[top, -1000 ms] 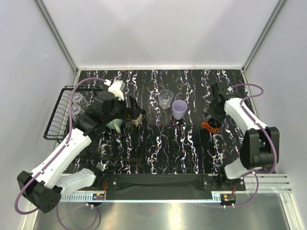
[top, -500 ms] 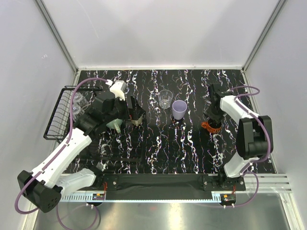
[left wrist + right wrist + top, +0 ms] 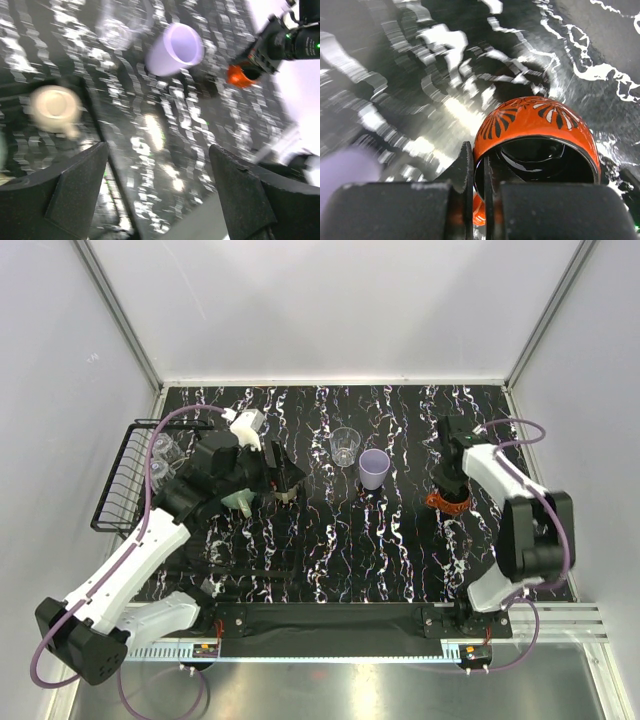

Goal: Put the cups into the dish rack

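The red cup point(image 3: 447, 503) point(image 3: 540, 125), orange-red with a black pattern, stands at the right; my right gripper point(image 3: 449, 483) point(image 3: 479, 172) is shut on its near rim, one finger inside and one outside. A lavender cup point(image 3: 374, 468) point(image 3: 177, 47) and a clear glass point(image 3: 345, 445) point(image 3: 117, 25) stand mid-table. Below my left gripper point(image 3: 290, 476) point(image 3: 160, 185), which hangs open and empty, sits a beige mug point(image 3: 243, 502) point(image 3: 54, 105). The black wire dish rack point(image 3: 112, 490) at the far left holds clear glasses point(image 3: 160, 455).
Grey walls enclose the black marbled table point(image 3: 330, 550). The left wrist view shows the right arm point(image 3: 285, 42) over the red cup point(image 3: 240, 76). A lavender blur point(image 3: 345, 167) lies at the left edge of the right wrist view.
My right gripper has closed on the red cup's rim and its arm has barely moved. The left gripper has shifted only slightly.
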Robot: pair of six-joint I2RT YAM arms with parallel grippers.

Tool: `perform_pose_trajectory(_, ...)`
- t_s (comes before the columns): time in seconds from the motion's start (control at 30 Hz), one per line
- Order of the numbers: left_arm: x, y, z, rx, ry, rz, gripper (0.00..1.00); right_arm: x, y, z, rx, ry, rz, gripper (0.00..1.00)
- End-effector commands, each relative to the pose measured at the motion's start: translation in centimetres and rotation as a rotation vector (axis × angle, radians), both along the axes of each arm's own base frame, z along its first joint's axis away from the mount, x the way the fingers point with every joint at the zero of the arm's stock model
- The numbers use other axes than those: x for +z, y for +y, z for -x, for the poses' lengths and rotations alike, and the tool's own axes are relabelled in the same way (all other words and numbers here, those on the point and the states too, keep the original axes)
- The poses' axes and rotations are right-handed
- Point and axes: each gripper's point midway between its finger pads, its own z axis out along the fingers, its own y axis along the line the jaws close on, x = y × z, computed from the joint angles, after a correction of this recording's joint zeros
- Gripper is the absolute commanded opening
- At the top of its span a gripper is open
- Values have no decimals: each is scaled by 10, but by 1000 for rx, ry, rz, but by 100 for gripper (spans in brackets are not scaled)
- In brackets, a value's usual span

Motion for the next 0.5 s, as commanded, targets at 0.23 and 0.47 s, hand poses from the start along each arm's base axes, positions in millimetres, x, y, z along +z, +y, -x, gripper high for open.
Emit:
perform_pose_trajectory(0.23, 75, -63, 53, -317, 147, 488, 82, 214, 104, 18, 620, -796, -445, 0)
perform_pose_trajectory(0.47, 107, -89, 74, -409, 212, 696, 86, 300, 163, 67, 924, -1111, -887, 0)
